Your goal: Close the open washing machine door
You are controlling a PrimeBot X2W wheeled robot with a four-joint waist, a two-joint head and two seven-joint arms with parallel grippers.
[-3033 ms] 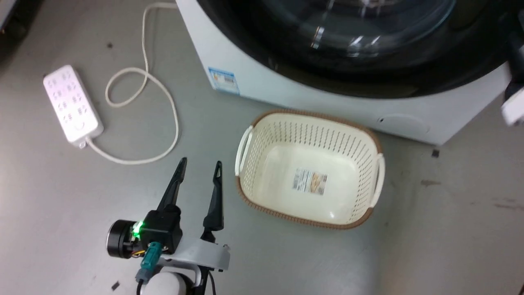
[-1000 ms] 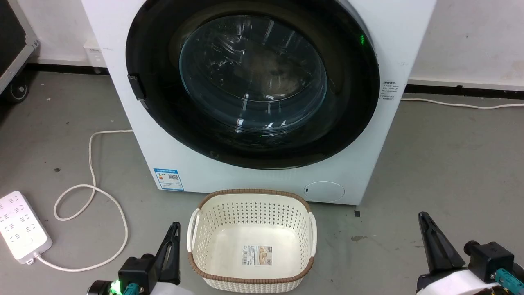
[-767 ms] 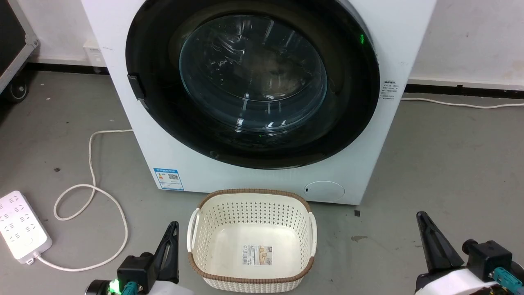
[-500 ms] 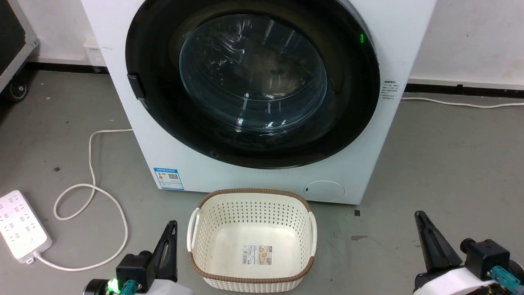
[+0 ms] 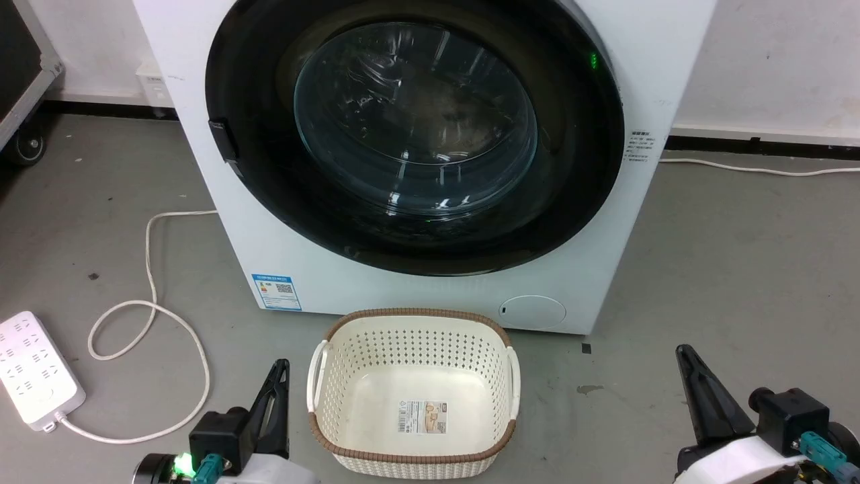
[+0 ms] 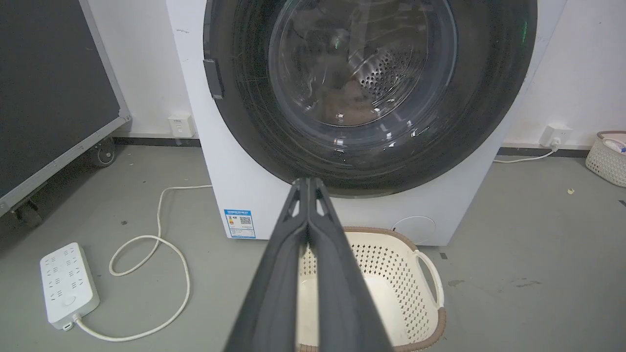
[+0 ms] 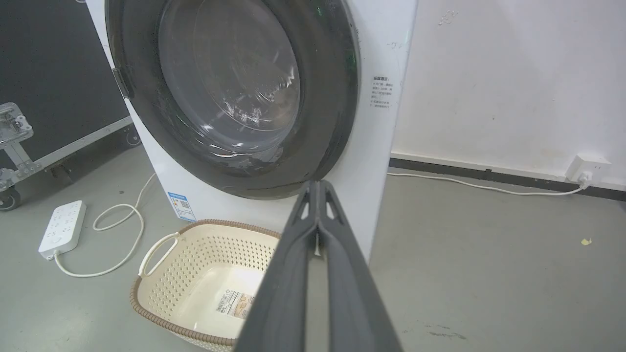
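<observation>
At the washer front: the washing machine door (image 5: 416, 134) lies flush against the washing machine (image 5: 376, 292). It appears shut, but latch engagement cannot be confirmed.
Left gripper (image 6: 308, 182): fingers pressed together, holding nothing, low and well clear of the door.
Right gripper (image 7: 318, 183): fingers together, empty, likewise clear.
Risk, door: if the catch has not taken, the door could swing out.
Risk, floor: a forward reach could strike the basket (image 5: 416, 319) just before the washer, and the wheels could snag the cable (image 5: 151, 309).
Count: one door, one washer, one basket there, one power strip (image 5: 33, 366), two grippers.
</observation>
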